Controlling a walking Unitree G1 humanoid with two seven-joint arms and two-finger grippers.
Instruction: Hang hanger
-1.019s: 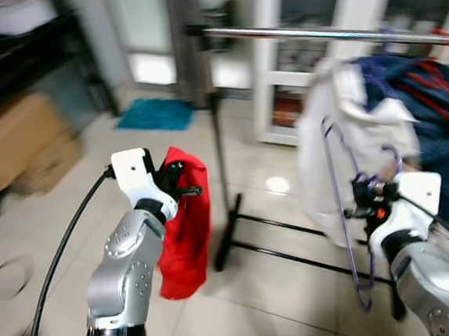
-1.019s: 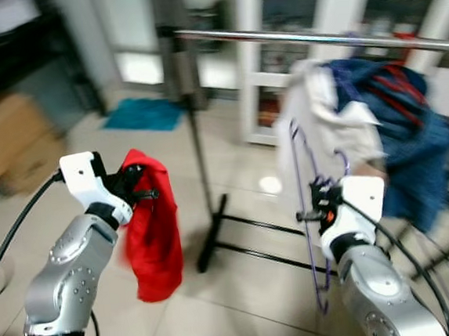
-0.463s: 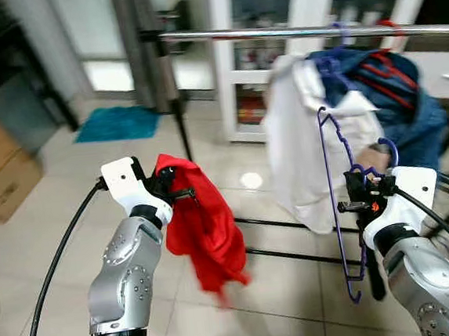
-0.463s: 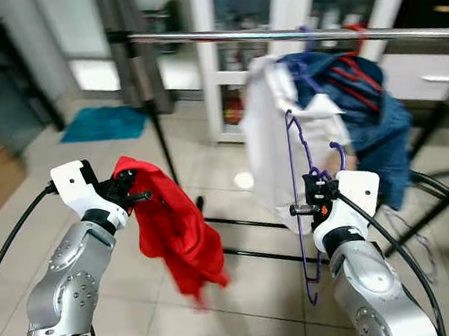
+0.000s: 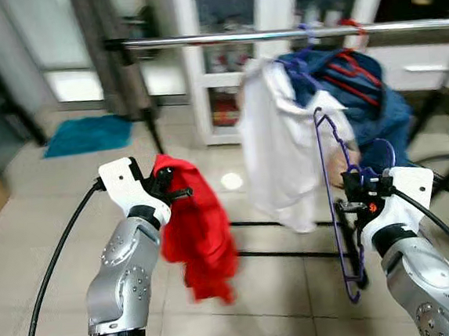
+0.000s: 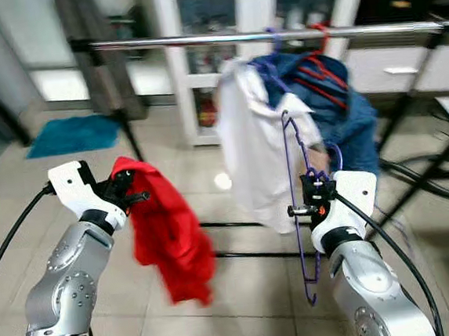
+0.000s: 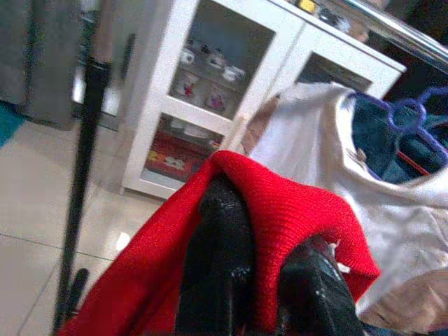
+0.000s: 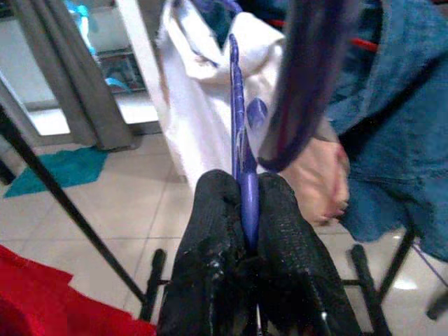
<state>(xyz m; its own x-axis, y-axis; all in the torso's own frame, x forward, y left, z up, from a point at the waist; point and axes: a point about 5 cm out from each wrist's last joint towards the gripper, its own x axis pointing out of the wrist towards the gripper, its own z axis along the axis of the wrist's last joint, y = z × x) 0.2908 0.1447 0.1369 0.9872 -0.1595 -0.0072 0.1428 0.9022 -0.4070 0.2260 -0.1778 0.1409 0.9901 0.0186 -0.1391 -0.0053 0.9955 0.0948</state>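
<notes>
A thin purple hanger (image 5: 335, 205) stands upright in front of me, and my right gripper (image 5: 355, 202) is shut on its wire; the right wrist view has the wire (image 8: 242, 175) pinched between the two black fingers (image 8: 210, 224). My left gripper (image 5: 171, 187) is shut on a red garment (image 5: 199, 233) that hangs down from it; the cloth (image 7: 294, 210) is draped over its fingers (image 7: 220, 231) in the left wrist view. Ahead runs a silver clothes rail (image 5: 276, 34) with a white shirt (image 5: 278, 155) and blue clothing (image 5: 359, 93) hanging from it.
The rack's black upright (image 5: 152, 127) and floor bars (image 5: 287, 253) stand on a tiled floor (image 5: 46, 199). A white glass-door cabinet (image 5: 275, 22) is behind the rail. A teal mat (image 5: 88, 134) lies at the left. Black cables (image 5: 446, 184) lie at the right.
The whole scene has shifted left in my view, so the camera has turned right. The red garment has swung and now hangs slanting, its lower end out to the right. Both grippers keep their hold.
</notes>
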